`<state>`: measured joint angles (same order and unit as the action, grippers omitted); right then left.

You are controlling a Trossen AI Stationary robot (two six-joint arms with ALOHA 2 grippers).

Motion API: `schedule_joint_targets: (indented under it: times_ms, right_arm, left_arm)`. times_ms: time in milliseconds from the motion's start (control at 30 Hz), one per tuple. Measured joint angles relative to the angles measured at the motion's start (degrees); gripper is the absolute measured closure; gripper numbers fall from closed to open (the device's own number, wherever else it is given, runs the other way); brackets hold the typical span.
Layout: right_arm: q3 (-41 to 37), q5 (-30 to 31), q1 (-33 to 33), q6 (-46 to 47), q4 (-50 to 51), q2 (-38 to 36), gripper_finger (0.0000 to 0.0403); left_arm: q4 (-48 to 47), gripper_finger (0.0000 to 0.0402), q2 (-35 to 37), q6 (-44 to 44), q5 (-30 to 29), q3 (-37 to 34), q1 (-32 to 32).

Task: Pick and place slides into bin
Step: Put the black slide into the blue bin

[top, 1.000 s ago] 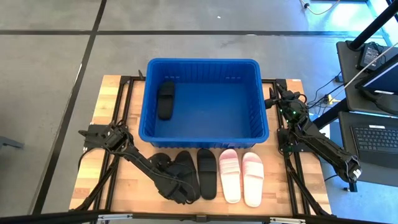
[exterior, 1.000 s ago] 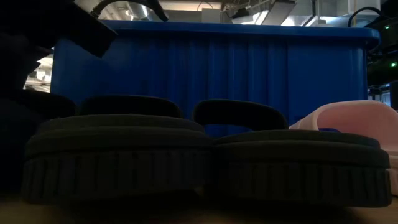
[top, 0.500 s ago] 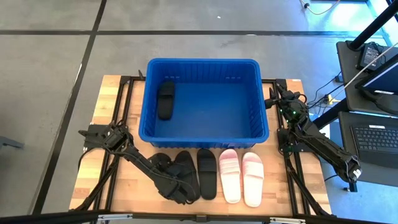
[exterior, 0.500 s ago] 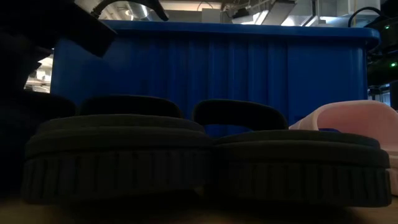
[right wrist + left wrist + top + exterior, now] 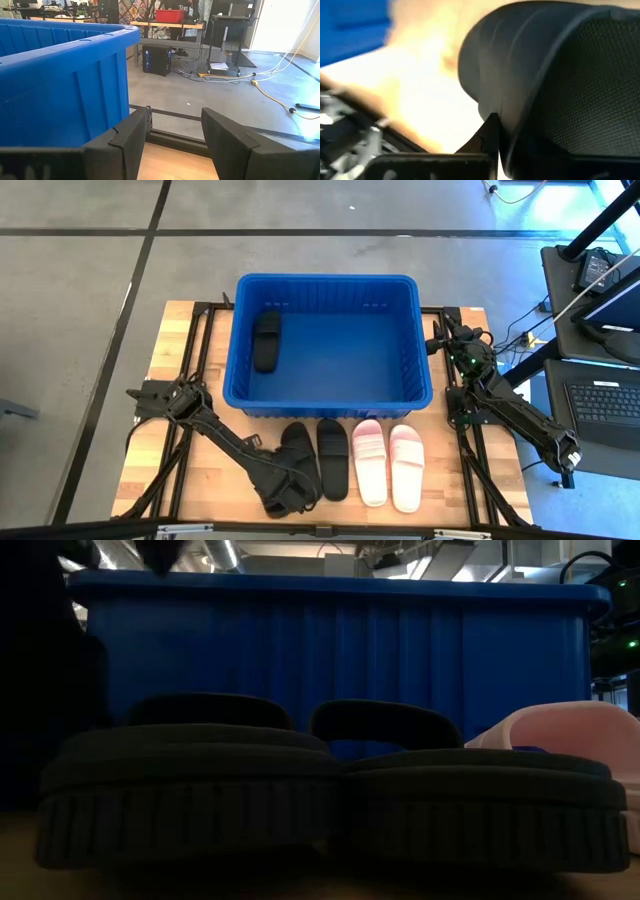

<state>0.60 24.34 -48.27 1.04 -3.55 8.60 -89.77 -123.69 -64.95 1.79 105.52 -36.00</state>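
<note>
The blue bin (image 5: 325, 280) stands at the table's far middle, with one black slide (image 5: 266, 340) lying in its left part. Two black slides (image 5: 300, 452) (image 5: 333, 458) and two pale pink slides (image 5: 369, 462) (image 5: 405, 467) lie side by side on their soles in front of the bin. My left gripper (image 5: 285, 492) is low at the near edge, left of this row, shut on a third black slide (image 5: 560, 90). My right gripper (image 5: 172, 135) is open and empty beside the bin's right wall (image 5: 50, 75). My left gripper has the black slide at its edge (image 5: 495, 112), where one dark finger (image 5: 489, 135) lies against it. The slide fills most of the left wrist view. The arm hides it from above, so the kind of hold and how the slide sits do not show.
Dark metal frame rails (image 5: 195, 360) run along the table's left and right sides. Bare wood (image 5: 170, 470) lies left of the slides. Off the table to the right stand a desk with a laptop (image 5: 605, 400) and cables.
My left gripper has gone up and a little toward the near edge. The leftmost black slide no longer lies beside the row where its far end showed. In the low view the dark shape at the left has risen toward the picture's top.
</note>
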Motion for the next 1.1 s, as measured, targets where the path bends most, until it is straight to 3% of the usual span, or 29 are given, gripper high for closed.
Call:
schedule_joint_targets:
  times_ms: [100, 300, 400, 533, 633, 833, 1100]
  right_arm:
    - [0.0, 0.0, 0.0, 0.0, 0.0, 0.0, 0.0210]
    - [0.0, 0.0, 0.0, 0.0, 0.0, 0.0, 0.0210]
    - [0.0, 0.0, 0.0, 0.1, 0.0, 0.0, 0.0210]
    - [0.0, 0.0, 0.0, 0.2, 0.0, 0.0, 0.0210]
    - [0.0, 0.0, 0.0, 0.3, 0.0, 0.0, 0.0210]
    - [0.0, 0.0, 0.0, 0.2, 0.0, 0.0, 0.0210]
    - [0.0, 0.0, 0.0, 0.3, 0.0, 0.0, 0.0210]
  left_arm:
    - [0.5, 0.0394, 1.8, 1.2, 1.3, 4.3, -0.1]
    - [0.1, 0.0397, 6.5, -0.7, -2.4, 15.0, -1.1]
    - [-0.2, 0.0396, 9.3, -2.3, -9.2, 20.3, -1.4]
    - [-0.2, 0.0398, 12.7, 1.0, -24.2, 25.1, -1.0]
    - [-0.2, 0.0398, 15.4, 7.6, -32.5, 27.0, 0.5]
    - [-0.2, 0.0399, 20.0, 24.0, -42.9, 27.3, 7.9]
    - [-0.2, 0.0399, 20.6, 49.5, -46.9, 27.2, 24.6]
